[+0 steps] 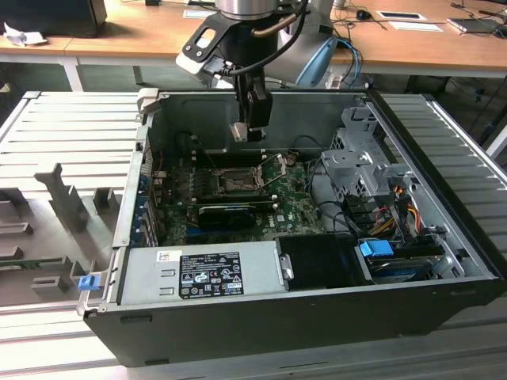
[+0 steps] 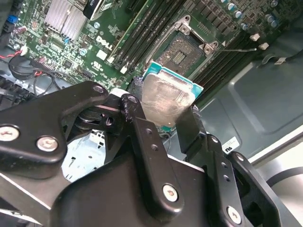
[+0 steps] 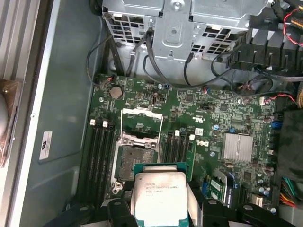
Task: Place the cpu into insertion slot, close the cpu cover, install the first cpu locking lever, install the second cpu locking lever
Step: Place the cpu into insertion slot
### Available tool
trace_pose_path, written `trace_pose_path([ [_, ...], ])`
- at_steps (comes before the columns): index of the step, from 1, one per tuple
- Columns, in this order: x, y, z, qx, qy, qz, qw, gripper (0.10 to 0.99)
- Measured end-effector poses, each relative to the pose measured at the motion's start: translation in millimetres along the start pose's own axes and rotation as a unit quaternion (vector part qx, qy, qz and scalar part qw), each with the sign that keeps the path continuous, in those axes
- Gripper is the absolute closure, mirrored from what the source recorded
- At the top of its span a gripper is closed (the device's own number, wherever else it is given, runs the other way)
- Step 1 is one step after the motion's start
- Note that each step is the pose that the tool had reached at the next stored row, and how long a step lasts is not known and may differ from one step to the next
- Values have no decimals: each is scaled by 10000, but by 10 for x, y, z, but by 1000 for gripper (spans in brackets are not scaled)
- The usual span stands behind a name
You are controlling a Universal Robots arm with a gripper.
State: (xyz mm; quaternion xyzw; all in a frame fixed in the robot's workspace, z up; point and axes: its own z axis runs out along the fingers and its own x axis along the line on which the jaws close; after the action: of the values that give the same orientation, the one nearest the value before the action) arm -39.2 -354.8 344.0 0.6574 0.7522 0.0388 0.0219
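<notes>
The gripper is clamping its jaws on two opposite edges of the cpu, which is hanging in the air, clear of the motherboard. In the exterior view the insertion slot is lying at about six o'clock from the chip, well apart from it. The slot is sitting empty, with its cpu cover swung open and a thin locking lever sticking up beside it.

As I judge it, the chip is risking a skewed landing that bends socket contacts, or a knock against cover or lever, since the hold is only on thin edges.

The open computer case is holding the board, a power supply at seven o'clock and a drive cage at three.
</notes>
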Motion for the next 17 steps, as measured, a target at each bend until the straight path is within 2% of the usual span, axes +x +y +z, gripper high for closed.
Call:
trace_pose_path([
  [10,-1,-5,64,1,-3,21,10000,561],
  [17,-2,-7,86,-6,-49,448,9990,561],
])
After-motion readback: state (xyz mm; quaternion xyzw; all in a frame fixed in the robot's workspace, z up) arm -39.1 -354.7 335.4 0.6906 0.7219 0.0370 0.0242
